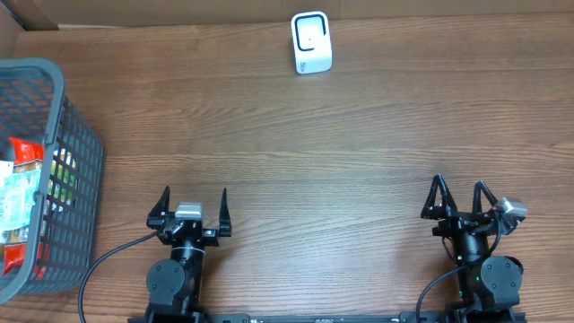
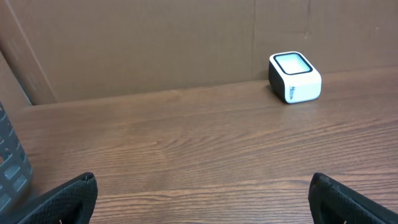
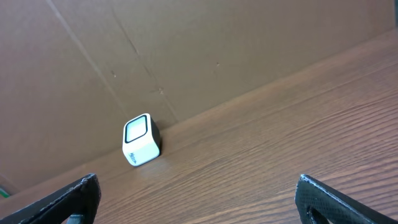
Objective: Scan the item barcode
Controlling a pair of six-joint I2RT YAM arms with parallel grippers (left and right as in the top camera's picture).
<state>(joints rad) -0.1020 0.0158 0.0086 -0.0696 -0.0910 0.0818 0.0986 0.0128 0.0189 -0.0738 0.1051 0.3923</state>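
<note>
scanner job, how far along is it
Nothing looks done yet. In hand: nothing, the left hand and right hand are open and empty. The packets lie in the basket; the scanner stands alone, nothing near it. Left: pick a packet and show its barcode to the scanner.

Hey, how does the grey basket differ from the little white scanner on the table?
The basket is a dark grey open lattice; the scanner is a solid white block with a dark-framed window. The basket is far larger than the scanner. The basket sits at the left edge holding packaged items; the scanner stands alone at the far edge. Both rest on the wooden table.
</note>
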